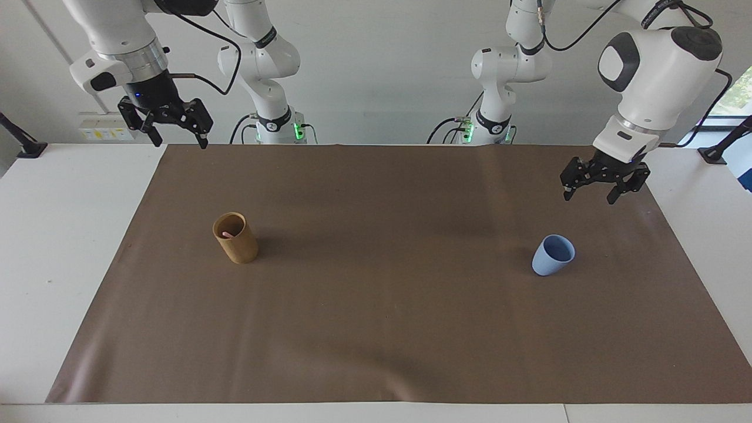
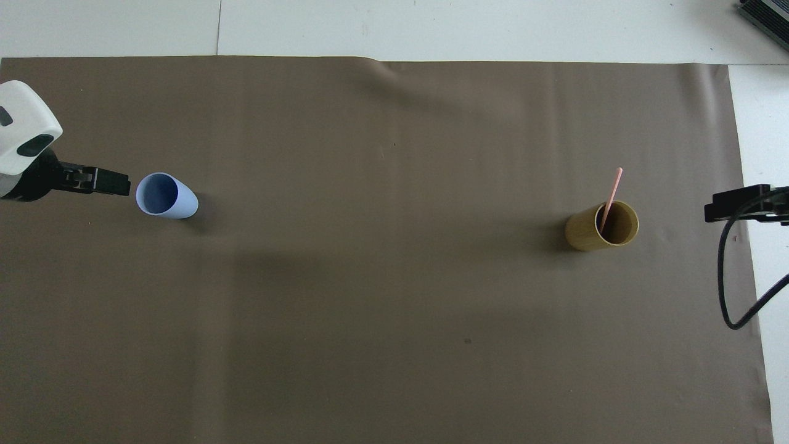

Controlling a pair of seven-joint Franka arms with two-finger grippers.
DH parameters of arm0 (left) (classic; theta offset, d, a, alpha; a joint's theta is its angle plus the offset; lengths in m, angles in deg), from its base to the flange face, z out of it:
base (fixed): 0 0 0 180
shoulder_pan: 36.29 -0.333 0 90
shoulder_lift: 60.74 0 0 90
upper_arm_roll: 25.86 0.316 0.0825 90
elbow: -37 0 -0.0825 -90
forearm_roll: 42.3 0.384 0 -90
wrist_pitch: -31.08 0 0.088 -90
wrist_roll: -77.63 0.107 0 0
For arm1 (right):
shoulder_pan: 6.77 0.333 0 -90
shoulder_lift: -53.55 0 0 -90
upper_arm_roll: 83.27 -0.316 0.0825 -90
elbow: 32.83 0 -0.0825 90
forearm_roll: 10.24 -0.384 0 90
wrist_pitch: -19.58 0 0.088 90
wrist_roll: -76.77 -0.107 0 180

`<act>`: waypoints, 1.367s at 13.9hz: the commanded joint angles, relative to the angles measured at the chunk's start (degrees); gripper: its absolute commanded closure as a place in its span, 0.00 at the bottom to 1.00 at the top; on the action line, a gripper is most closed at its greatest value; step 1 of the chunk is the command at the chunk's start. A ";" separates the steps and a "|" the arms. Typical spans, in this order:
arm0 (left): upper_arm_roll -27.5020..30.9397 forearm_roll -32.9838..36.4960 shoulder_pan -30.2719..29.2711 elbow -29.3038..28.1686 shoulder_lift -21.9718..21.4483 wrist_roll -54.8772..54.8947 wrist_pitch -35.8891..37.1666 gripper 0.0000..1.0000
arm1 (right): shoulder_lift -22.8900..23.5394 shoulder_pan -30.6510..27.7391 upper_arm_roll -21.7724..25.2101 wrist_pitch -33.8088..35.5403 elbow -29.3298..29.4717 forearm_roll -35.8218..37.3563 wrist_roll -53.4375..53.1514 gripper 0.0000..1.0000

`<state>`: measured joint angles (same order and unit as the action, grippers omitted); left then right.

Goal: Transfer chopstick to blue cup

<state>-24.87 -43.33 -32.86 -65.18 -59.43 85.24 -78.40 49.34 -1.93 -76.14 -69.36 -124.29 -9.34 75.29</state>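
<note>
A single pale pink chopstick [image 2: 612, 191] stands tilted in the tan cylindrical cup [image 2: 601, 227], toward the right arm's end of the mat. In the facing view only its tip [image 1: 227, 234] shows inside the tan cup [image 1: 235, 238]. The blue cup [image 1: 553, 255] stands upright toward the left arm's end, with nothing showing in it [image 2: 165, 196]. My left gripper [image 1: 588, 198] hangs open and holds nothing, above the mat just beside the blue cup and apart from it; it also shows in the overhead view [image 2: 108, 183]. My right gripper [image 1: 181, 144] waits open, high over its own end of the mat.
A brown mat [image 1: 376, 329] covers most of the white table [image 1: 53, 235]. A black cable [image 2: 730, 290] loops down from the right arm past the mat's edge. A dark device [image 2: 767, 15] sits at the table's corner farthest from the robots.
</note>
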 commanded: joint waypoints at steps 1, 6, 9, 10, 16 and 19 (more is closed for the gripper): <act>-0.28 -1.08 -1.49 -4.59 1.75 1.44 -7.82 0.00 | -0.45 -0.53 -0.01 -0.09 0.05 -1.16 1.22 0.00; -0.28 -2.74 -3.87 -6.62 7.99 5.13 -15.13 0.00 | -0.45 -0.53 -0.01 -0.09 -0.03 -1.16 1.22 0.00; -0.28 -3.18 -4.66 -6.62 10.89 5.22 -18.74 0.00 | -0.45 -0.53 -0.01 -0.09 -0.03 -1.16 1.22 0.00; -0.28 -3.62 -4.75 -6.62 11.77 5.22 -19.79 0.00 | -0.45 -0.53 -0.10 -0.09 -0.03 -1.16 1.22 0.00; -0.37 -4.42 -4.40 -11.01 13.54 5.66 -23.14 0.07 | -0.45 -0.53 -0.01 -0.09 -0.03 -1.16 1.22 0.00; -0.37 -4.50 -4.49 -11.02 13.54 5.66 -22.88 0.82 | -0.45 -0.53 -0.01 -0.18 -0.03 -1.16 1.22 0.00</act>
<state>-25.04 -46.63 -36.95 -74.82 -44.98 89.39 -99.90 49.34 -1.93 -76.14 -69.36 -124.29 -9.34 75.29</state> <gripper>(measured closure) 0.159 0.000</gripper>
